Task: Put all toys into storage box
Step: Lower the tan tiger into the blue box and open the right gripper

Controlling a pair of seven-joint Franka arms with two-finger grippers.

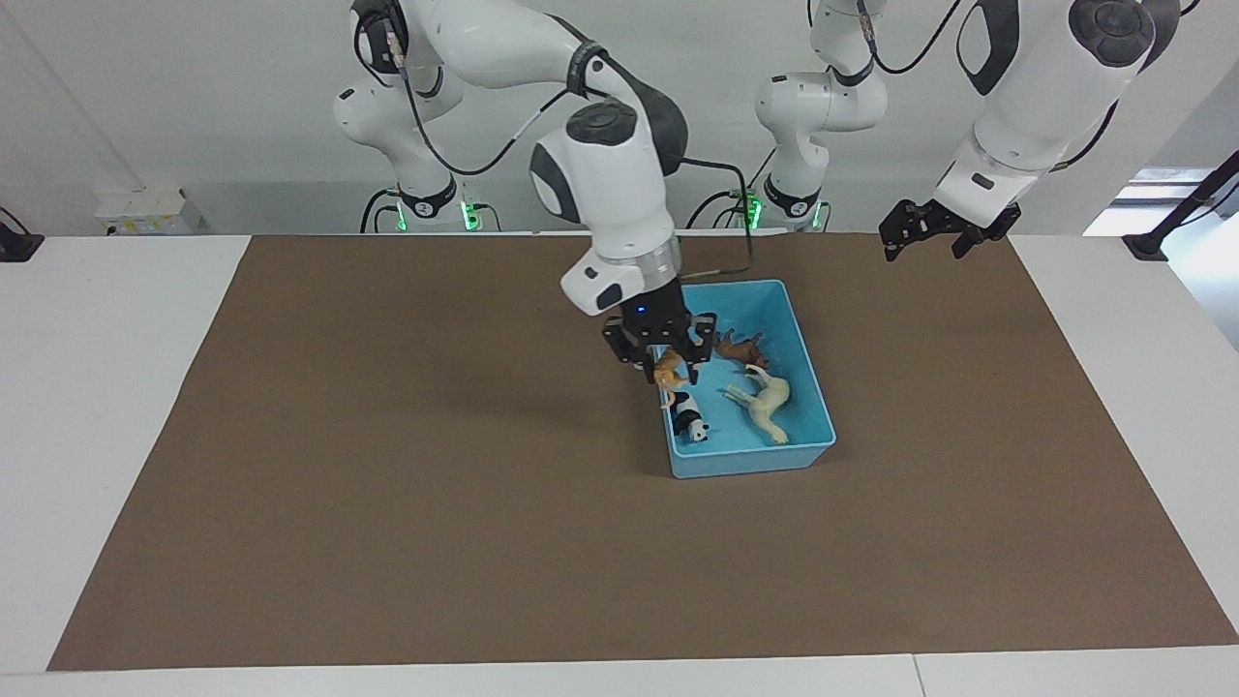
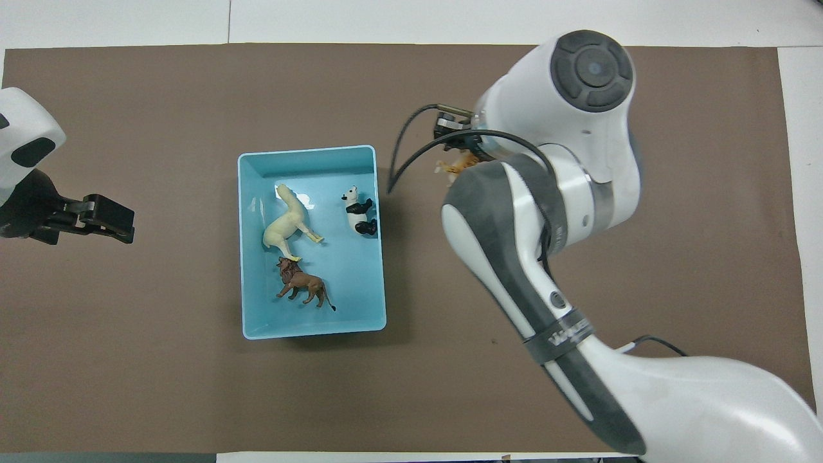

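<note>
Orange tiger [image 1: 668, 369] hangs clamped in the right end effector [image 1: 665, 360], over the box [image 1: 808, 378] wall toward the right arm's end. Lion [image 1: 739, 348], horse [image 1: 765, 401] and panda [image 1: 689, 419] lie in the box. Left end effector [image 1: 929, 232] waits raised, fingers apart, above the brown mat [image 1: 387, 503] on the worktop.

box [image 1: 813, 387] looks like smooth glossy plastic, toys too: horse [image 1: 765, 402], lion [image 1: 740, 348], panda [image 1: 689, 420], tiger [image 1: 668, 369]. Brown mat [image 1: 387, 484] is matt, kinda papery. Arm shells [image 2: 566, 167] are shiny plastic.
</note>
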